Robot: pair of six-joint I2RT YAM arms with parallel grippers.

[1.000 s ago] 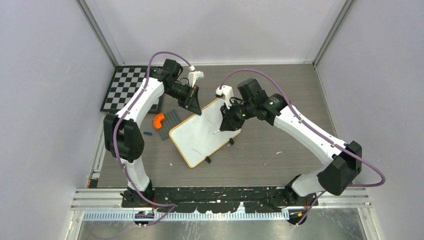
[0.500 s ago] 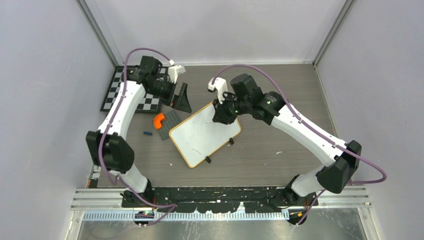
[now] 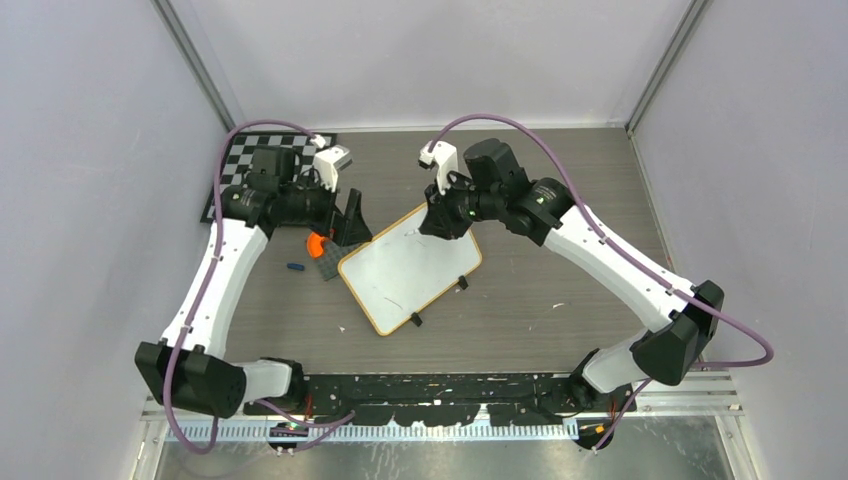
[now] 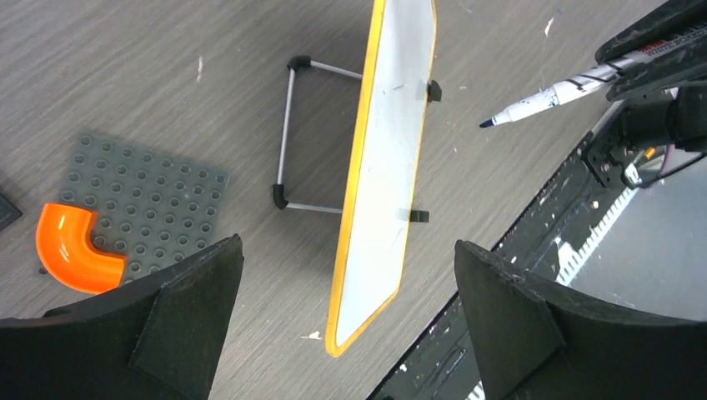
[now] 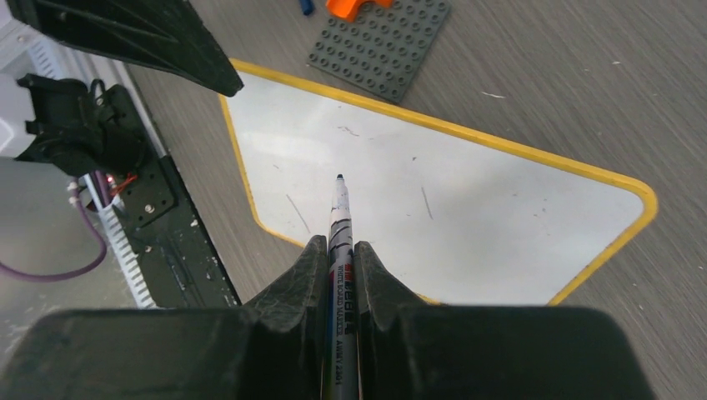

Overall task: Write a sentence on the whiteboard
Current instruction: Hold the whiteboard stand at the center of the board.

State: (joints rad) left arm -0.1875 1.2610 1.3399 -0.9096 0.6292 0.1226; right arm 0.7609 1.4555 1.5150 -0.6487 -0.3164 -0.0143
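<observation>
Right gripper (image 5: 338,250) clamped on marker (image 5: 340,218), tip just off whiteboard (image 3: 400,272). Left gripper (image 3: 352,222) spread wide, holding nothing, beside whiteboard's left edge.

Yellow-framed whiteboard (image 3: 410,268), rounded corners, propped at a tilt

Count: one whiteboard (image 3: 410,268); one marker (image 5: 340,218); one grey studded plate (image 4: 142,200); one orange elbow (image 4: 71,250); one small blue bit (image 3: 295,267); one checkerboard (image 3: 232,165); two arms (image 3: 600,250).

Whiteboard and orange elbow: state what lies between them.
In the left wrist view, the grey studded plate and a wire stand lie between the orange elbow and the whiteboard.
</observation>
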